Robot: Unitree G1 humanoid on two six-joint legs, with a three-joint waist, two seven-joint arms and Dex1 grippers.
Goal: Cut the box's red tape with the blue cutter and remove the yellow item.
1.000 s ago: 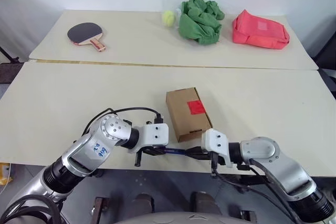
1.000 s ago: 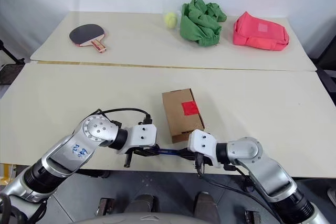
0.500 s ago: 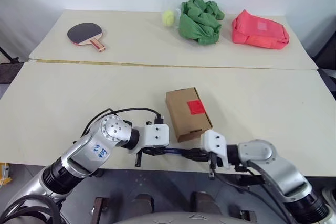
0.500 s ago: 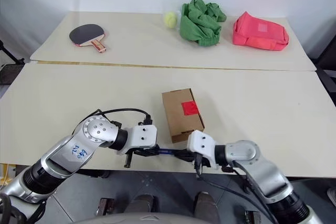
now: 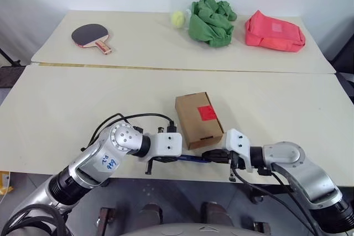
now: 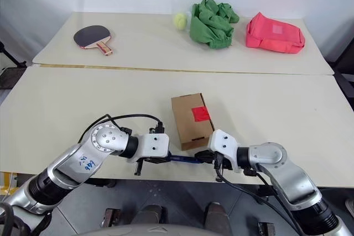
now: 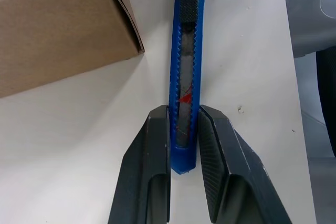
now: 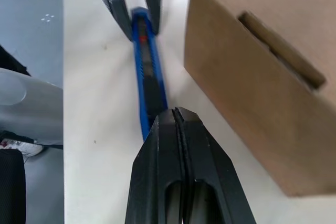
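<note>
tabletop [image 5: 66, 109]: we see box [image 5: 198, 120] near front edge | tape [image 5: 207, 113] on box top | cutter [image 7: 185, 77] flat just in front of box | left hand [image 7: 184, 145] clamps cutter's end | right hand [image 8: 177, 124] clenched at its other end

Near worktop [image 5: 66, 109] bare at 9 and 3 o'clock of the box [image 5: 197, 120], free passage there. Box's 6 o'clock side blocked: blue cutter [image 5: 191, 159] along the edge, left tool [image 7: 184, 145] and right tool [image 8: 176, 116] at its ends.
</note>
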